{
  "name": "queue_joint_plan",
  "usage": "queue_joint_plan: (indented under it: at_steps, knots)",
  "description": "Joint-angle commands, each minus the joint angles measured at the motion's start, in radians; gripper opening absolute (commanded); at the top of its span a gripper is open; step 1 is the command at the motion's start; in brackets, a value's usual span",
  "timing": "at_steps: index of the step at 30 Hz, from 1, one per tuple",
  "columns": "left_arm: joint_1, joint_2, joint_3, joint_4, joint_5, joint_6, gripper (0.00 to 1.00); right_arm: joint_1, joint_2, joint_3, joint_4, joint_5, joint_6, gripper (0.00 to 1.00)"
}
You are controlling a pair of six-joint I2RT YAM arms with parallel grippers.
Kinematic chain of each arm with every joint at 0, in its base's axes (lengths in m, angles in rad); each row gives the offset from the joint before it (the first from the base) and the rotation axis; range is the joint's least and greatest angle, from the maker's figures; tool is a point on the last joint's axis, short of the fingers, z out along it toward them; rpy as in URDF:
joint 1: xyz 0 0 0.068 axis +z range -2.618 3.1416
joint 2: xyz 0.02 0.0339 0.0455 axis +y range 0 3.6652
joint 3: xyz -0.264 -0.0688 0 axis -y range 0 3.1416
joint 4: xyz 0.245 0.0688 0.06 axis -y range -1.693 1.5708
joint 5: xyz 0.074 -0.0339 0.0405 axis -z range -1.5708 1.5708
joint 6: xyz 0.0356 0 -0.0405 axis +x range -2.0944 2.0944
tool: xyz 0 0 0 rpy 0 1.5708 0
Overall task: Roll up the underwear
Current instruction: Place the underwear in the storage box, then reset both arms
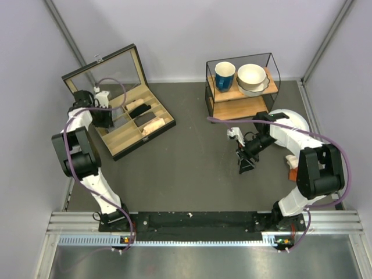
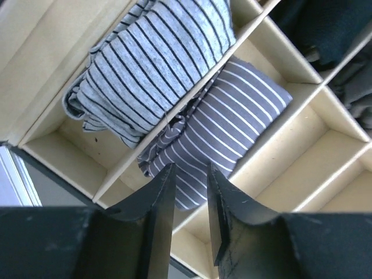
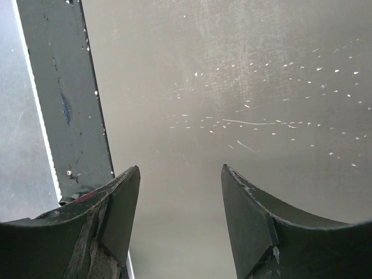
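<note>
The underwear (image 2: 226,119), dark grey cloth with thin white stripes, lies bunched in a compartment of the wooden divided box (image 2: 290,157). It lies between the dividers. My left gripper (image 2: 190,168) hovers just above its near end with the jaws a narrow gap apart and nothing clamped between them. In the top view the left gripper (image 1: 106,118) is over the box's left part (image 1: 125,139) and hides part of the underwear. My right gripper (image 3: 180,174) is open and empty over bare dark table, also visible in the top view (image 1: 246,160).
A lighter grey cloth with black stripes (image 2: 157,58) fills the neighbouring compartment. Beige (image 1: 135,104), black (image 1: 140,112) and orange-and-white (image 1: 153,125) rolls lie in the box. Its glass lid (image 1: 104,70) stands open. A wire shelf (image 1: 241,107) holds a blue mug (image 1: 224,75) and bowls (image 1: 251,77).
</note>
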Motion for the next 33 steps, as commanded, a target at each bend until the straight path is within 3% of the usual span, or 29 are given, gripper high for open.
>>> queue_joint_plan:
  at_steps: [1, 4, 8, 9, 10, 14, 15, 17, 19, 21, 27, 33]
  knots:
    - [0.005, -0.17, 0.051, 0.016, 0.107, -0.105, 0.36, -0.006, -0.06, 0.01, -0.012, -0.003, 0.004, 0.59]
    - [0.002, -0.282, 0.024, 0.065, 0.196, -0.186, 0.45, -0.01, -0.1, 0.03, -0.001, 0.009, 0.031, 0.59]
    - [-0.059, -0.467, -0.146, 0.171, 0.336, -0.264, 0.57, -0.053, -0.198, 0.082, 0.041, 0.027, 0.109, 0.59]
    - [-0.078, -0.553, -0.182, 0.181, 0.344, -0.275, 0.69, -0.067, -0.218, 0.097, 0.052, 0.031, 0.152, 0.59]
    - [-0.098, -0.596, -0.215, 0.204, 0.342, -0.289, 0.99, -0.087, -0.262, 0.132, 0.086, 0.034, 0.183, 0.59]
    - [-0.153, -0.821, -0.383, 0.227, 0.37, -0.358, 0.99, -0.255, -0.397, 0.186, 0.257, 0.034, 0.378, 0.69]
    - [-0.155, -0.91, -0.401, 0.229, 0.393, -0.369, 0.99, -0.287, -0.426, 0.182, 0.311, 0.032, 0.483, 0.99]
    - [-0.156, -1.002, -0.462, 0.229, 0.414, -0.39, 0.99, -0.337, -0.529, 0.145, 0.507, 0.107, 0.623, 0.99]
    - [-0.158, -1.13, -0.507, 0.231, 0.411, -0.416, 0.99, -0.341, -0.598, 0.096, 0.621, 0.327, 0.825, 0.99]
    - [-0.164, -1.237, -0.567, 0.244, 0.41, -0.467, 0.99, -0.341, -0.694, 0.059, 0.715, 0.443, 0.963, 0.99]
    - [-0.201, -1.389, -0.707, 0.341, 0.538, -0.642, 0.99, -0.34, -0.845, 0.02, 0.697, 0.554, 1.033, 0.99]
    - [-0.277, -1.493, -0.791, 0.35, 0.523, -0.596, 0.99, -0.34, -0.89, 0.016, 0.652, 0.589, 1.058, 0.99]
